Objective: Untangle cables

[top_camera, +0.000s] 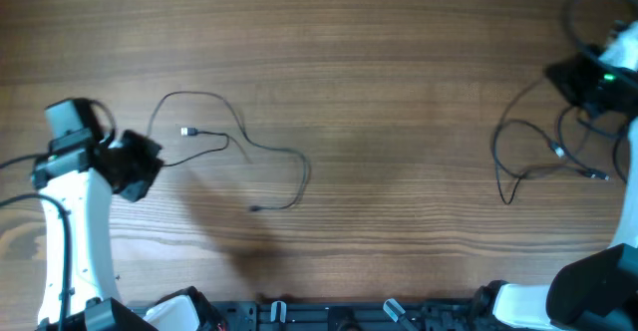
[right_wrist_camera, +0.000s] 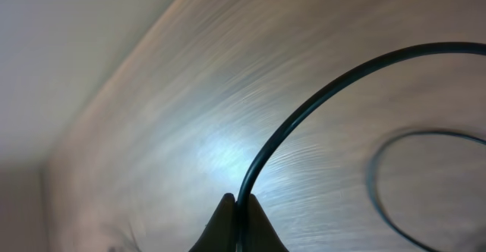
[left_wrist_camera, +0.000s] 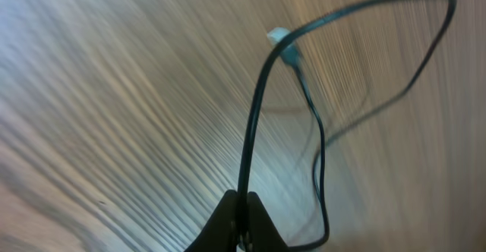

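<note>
Left cable trails rightward from the left gripper pinching it. Well apart, the right gripper pinches the right cable.

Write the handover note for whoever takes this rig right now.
Left hand: shut on the left cable, at the left side of the table.
Right hand: shut on the right cable, near the far right corner.
Cables: the left one trails rightward from its hand, with its silvery plug inside a loop. The right one lies in loose loops beside its hand.
Done: the two cables lie well apart, not touching.
Left: each appears to cross itself, so lay both out straight. Whether the right one's loops are knotted cannot be told.
</note>
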`<state>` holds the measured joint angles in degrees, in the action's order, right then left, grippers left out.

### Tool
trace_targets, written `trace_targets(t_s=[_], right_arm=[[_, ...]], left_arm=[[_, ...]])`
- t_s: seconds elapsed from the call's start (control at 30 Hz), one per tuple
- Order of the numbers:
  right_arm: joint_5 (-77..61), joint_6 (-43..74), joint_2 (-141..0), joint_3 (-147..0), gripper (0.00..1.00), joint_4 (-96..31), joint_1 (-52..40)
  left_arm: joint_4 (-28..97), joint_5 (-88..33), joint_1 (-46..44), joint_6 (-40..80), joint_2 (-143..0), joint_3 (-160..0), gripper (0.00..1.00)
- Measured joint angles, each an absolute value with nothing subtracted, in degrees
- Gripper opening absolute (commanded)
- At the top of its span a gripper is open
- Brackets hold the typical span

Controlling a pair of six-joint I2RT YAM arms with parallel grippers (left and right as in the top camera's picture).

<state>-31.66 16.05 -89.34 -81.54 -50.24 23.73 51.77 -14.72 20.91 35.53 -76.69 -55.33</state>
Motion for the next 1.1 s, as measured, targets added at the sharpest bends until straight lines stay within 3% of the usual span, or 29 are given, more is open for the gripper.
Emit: trace_targets(t_s=[0.33,0.77,1.1], right_arm=[[-33.26,10.11,-89.34,-86.04,0.04,-49.82,19.22],[-34.96,26.02,-89.32,-99.92,0.05,-40.16,34.96],[-16.86,28.49,-89.89,-99.92,0.05,-53.06,40.91]], left_arm=[[52.05,-15.11,4.23,34.59,-76.69,-55.33,0.04],[51.86,-15.11,-8.78,34.59,-76.69,-55.33,0.04],[51.83,-15.11,-11.51,34.59,-76.69,-55.33,0.04]])
